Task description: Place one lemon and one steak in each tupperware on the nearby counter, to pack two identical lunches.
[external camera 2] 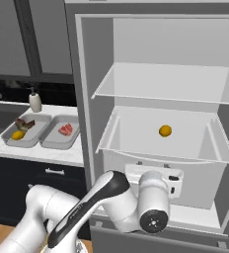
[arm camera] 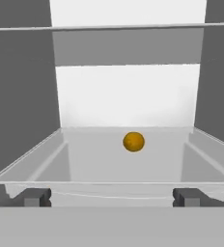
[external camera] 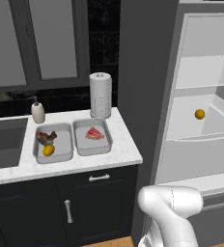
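Note:
One lemon (arm camera: 133,142) lies alone on a white fridge shelf (external camera 2: 136,143), seen also as lemon (external camera: 200,114) and lemon (external camera 2: 165,131). My gripper (arm camera: 111,198) is open and empty, level with the shelf's front edge and pointing at that lemon from a distance. On the counter (external camera: 121,144) stand two grey tupperwares side by side. The left tupperware (external camera: 63,142) holds a brown steak (external camera: 46,137) and a lemon (external camera: 49,150). The right tupperware (external camera: 92,145) holds a red steak (external camera: 94,133).
A paper towel roll (external camera: 100,95) and a soap dispenser (external camera: 37,112) stand behind the tupperwares, with a sink (external camera: 5,140) to their left. The fridge (external camera 2: 161,89) stands open, with another white shelf above the lemon. A dark wall panel separates fridge and counter.

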Controlling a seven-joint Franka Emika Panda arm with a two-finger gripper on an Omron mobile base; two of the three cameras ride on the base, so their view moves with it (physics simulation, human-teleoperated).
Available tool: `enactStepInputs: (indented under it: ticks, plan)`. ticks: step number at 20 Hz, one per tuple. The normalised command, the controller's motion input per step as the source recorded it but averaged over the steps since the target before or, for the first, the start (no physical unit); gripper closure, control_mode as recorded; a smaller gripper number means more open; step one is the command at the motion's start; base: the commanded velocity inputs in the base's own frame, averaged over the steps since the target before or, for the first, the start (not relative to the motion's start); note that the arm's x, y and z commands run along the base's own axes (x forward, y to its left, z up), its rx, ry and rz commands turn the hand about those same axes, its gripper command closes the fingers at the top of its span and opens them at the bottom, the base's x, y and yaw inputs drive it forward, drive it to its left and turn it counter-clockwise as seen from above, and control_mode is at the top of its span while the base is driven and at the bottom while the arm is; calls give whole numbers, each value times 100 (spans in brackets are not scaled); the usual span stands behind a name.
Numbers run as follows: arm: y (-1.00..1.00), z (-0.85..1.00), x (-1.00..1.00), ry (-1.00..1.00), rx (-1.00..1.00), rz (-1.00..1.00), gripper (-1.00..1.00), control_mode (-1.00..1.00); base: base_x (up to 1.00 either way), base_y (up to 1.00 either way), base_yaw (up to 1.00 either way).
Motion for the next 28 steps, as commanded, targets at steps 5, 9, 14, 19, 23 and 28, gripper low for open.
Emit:
enactStepInputs:
  ticks: [5,9,14,19,23,28]
  plan:
    - [2,1,33,0,-17,0,-100,-100,0,0,0]
    - [0,0,49,2,-11,2,-100,-100,0,0,0]
    - [0,0,43,2,-1,5,-100,-100,0,0,0]
    - [-24,0,58,5,0,5,-100,-100,0,0,0]
    - [-34,0,64,6,-2,0,-100,-100,0,0,0]
    - [-17,-3,74,5,-17,-11,-100,-100,0,0,0]
